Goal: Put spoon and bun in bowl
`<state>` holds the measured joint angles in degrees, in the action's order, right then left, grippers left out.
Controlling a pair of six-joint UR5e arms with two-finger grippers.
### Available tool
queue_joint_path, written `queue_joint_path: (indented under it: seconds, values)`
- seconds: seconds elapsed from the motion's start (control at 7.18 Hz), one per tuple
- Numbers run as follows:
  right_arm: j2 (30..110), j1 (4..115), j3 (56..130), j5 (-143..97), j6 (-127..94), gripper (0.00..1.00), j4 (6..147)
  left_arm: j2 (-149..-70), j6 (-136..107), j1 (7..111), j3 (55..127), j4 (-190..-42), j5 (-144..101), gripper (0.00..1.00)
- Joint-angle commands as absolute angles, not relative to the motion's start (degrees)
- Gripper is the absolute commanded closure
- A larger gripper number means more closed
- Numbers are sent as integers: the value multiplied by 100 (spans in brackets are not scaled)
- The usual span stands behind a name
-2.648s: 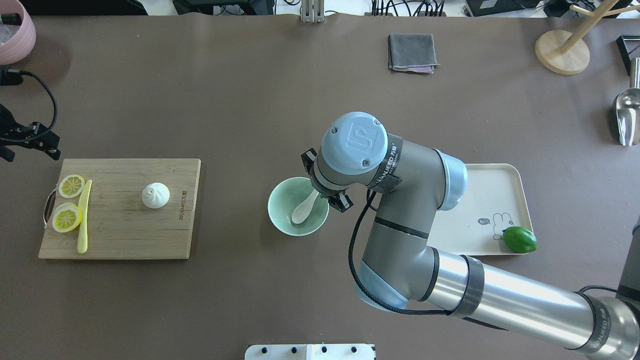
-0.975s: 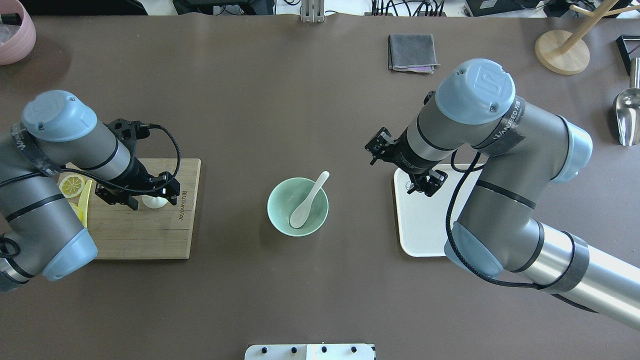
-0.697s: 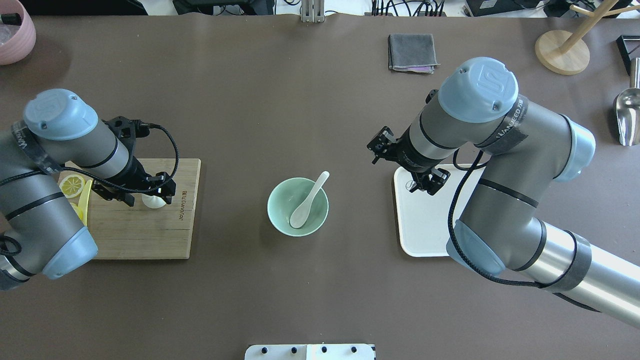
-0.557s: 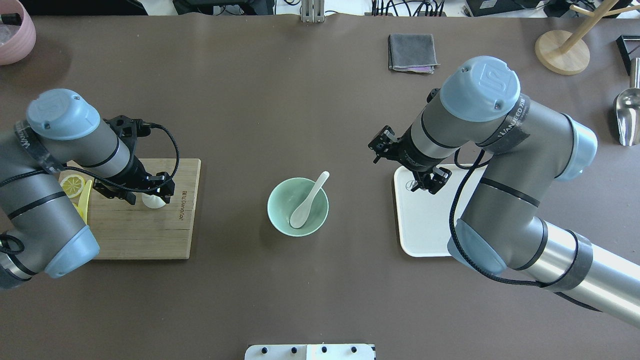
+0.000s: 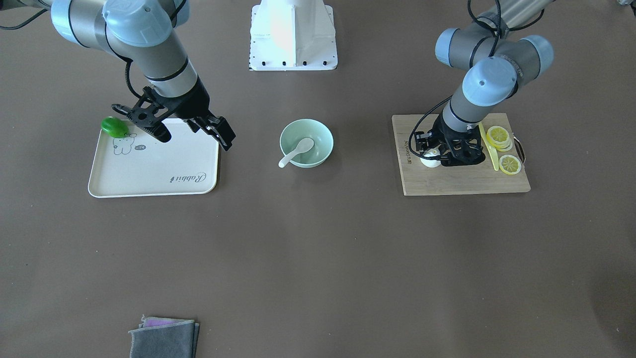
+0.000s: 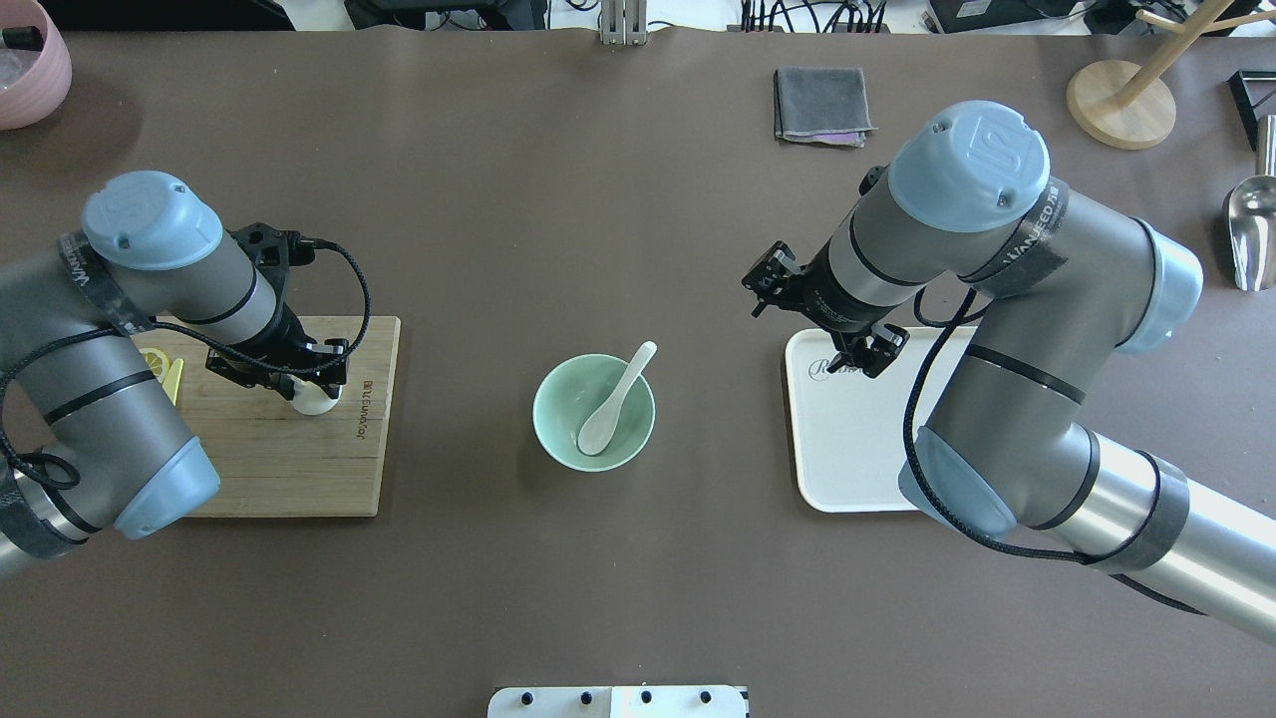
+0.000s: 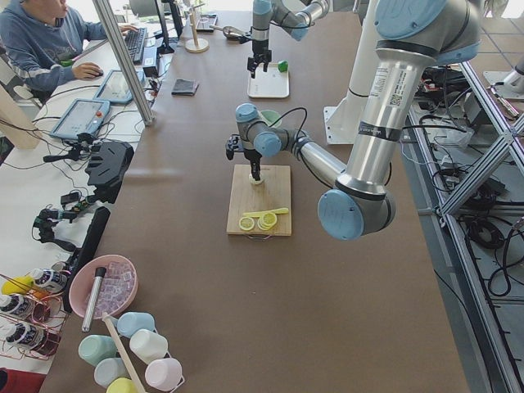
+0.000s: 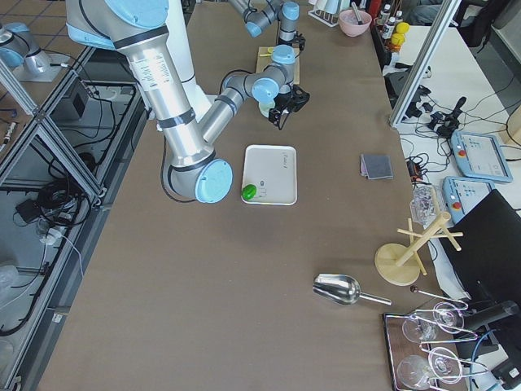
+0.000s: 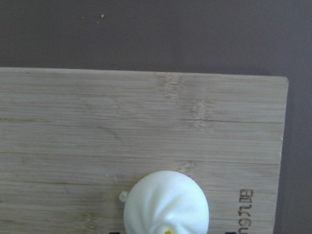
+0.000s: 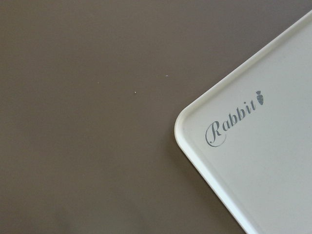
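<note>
Spoon: we find the spoon [image 6: 610, 407] lying in the bowl [image 6: 560, 394]. Its scoop is down on the bottom, and its handle leans over the rim on the far side, toward the right arm.
Bowl: it stands mid-table between the cutting board [image 6: 279, 469] and the tray [image 6: 847, 459], well apart from both.
Bun: the bun [image 6: 317, 404] sits upright on the cutting board with its pleated tip up, near the board's end that faces the bowl. It is not in the bowl.
Left gripper: we see the left gripper [image 6: 282, 367] pointing down right over the bun, its fingers spread wide with one to each side. We cannot tell whether they touch it. The left wrist view shows the bun [image 9: 166, 204] at its bottom edge on bare wood.
Right gripper: the right gripper [image 5: 196, 135] hangs above the tray's far corner on the bowl side, fingers set wide and holding nothing. Its wrist view shows that corner with the word "Rabbit".
Board, other end: three lemon slices [image 5: 498, 135] and a thin yellow-green utensil [image 5: 488, 144] lie there, beside the left arm.
Tray: a green fruit [image 5: 114, 127] rests at the corner away from the bowl.
Far edge: we note a folded grey cloth [image 6: 822, 105] lying on the table.
</note>
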<state>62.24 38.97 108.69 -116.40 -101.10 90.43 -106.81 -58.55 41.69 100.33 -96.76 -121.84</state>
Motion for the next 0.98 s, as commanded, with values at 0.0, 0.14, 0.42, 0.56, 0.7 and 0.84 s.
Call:
queue_joint_path:
  seconds: [0.0,0.14,0.42,0.56,0.7,0.84]
  values:
    - [6423,4138,11012,-11916,-9864,0,9044,-10731,-5932,4175,10150,-9651,-12208,100]
    - [6477,4288,11030,-11996,-9722,0,9044,-10784,-6272,4157,10325,-9642,-12260,100]
    - [6949,4639,11205,-12286,-9031,0,9044,-11518,-7744,3922,10415,-9633,-12357,100]
    - [7109,4841,11223,-12435,-8687,0,9044,-11888,-8370,3537,10389,-9633,-12357,100]
    - [7284,4982,11224,-12480,-8336,0,9044,-12248,-8872,3150,10319,-9633,-12314,100]
    - [7347,5088,11224,-12489,-8167,0,9044,-12504,-8920,3068,10144,-9650,-12305,100]
